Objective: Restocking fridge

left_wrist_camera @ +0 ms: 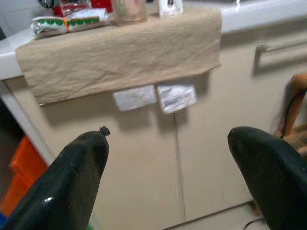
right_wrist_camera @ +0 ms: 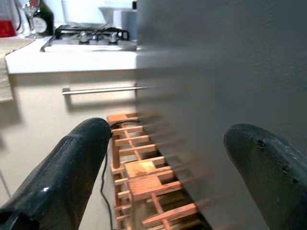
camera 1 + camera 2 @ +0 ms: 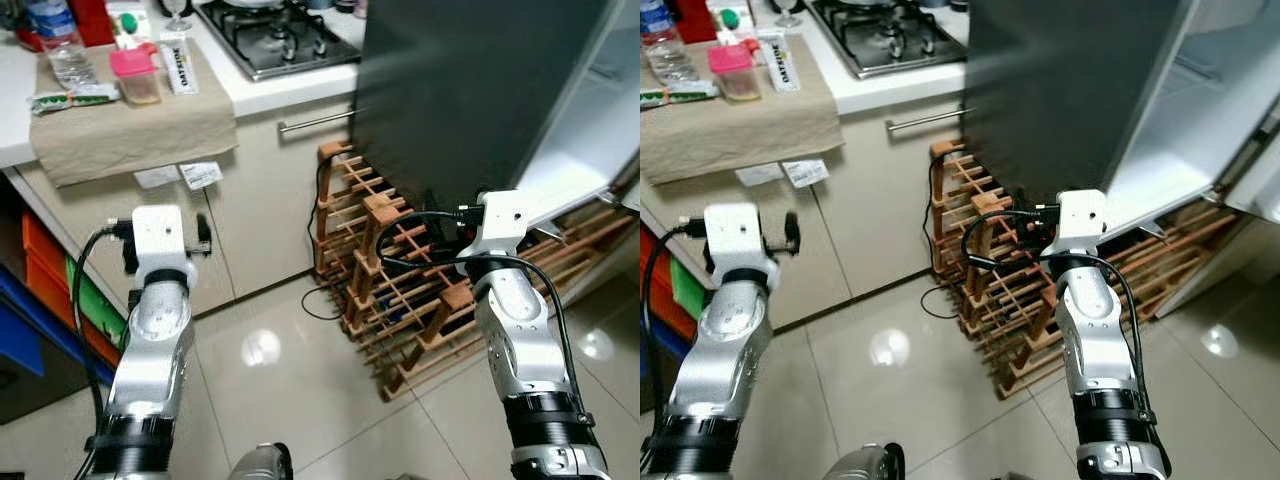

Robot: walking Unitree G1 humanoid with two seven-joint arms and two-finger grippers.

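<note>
The fridge's dark grey door [image 3: 470,90] stands open at the right, with the white inside [image 3: 590,140] behind it. On a beige cloth [image 3: 130,120] on the counter at the far left stand a pink-lidded container [image 3: 135,75], a white carton [image 3: 178,62], a water bottle [image 3: 60,35] and a green-patterned packet [image 3: 70,98]. My left gripper [image 1: 170,143] is open and empty, held low in front of the cabinet below that cloth. My right gripper [image 2: 168,134] is also open and empty, close to the fridge door's edge above the wine rack.
A wooden wine rack [image 3: 400,300] stands on the tiled floor against the fridge, with a black cable [image 3: 320,300] beside it. A gas hob [image 3: 275,35] sits on the counter over a drawer handle [image 3: 315,122]. Coloured bins [image 3: 50,290] are at the left.
</note>
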